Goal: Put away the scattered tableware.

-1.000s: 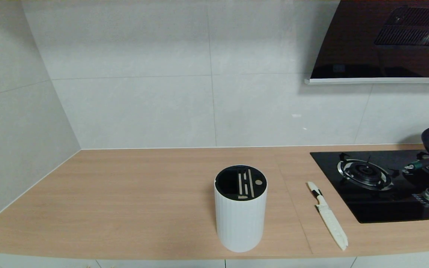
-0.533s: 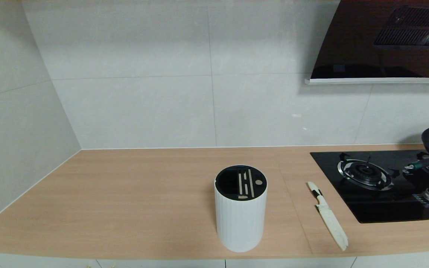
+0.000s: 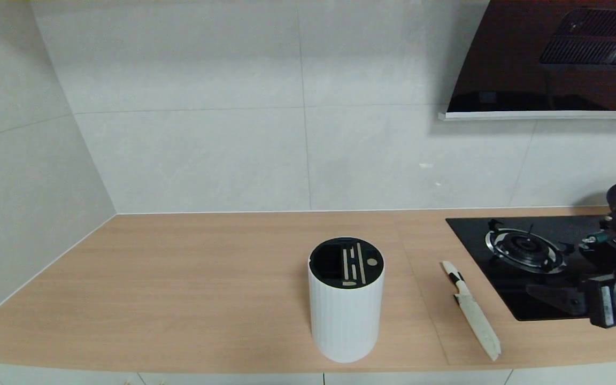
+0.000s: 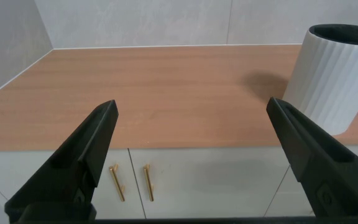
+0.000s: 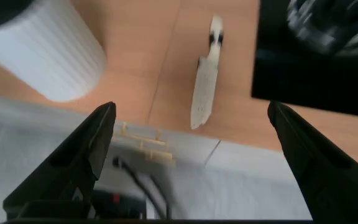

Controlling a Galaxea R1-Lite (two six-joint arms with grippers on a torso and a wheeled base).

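The right arm enters low from the right, over the near corner of the black stove [image 3: 527, 256]. Its pincer [image 3: 540, 294] points left toward the knife [image 3: 471, 310], fingers spread wide and holding nothing. The knife lies flat on the bench [image 3: 179, 278], right of the white holder [image 3: 345, 310] and near the front edge. The left pincer [image 4: 191, 104] is level before the bench's near edge, fingers apart and empty.
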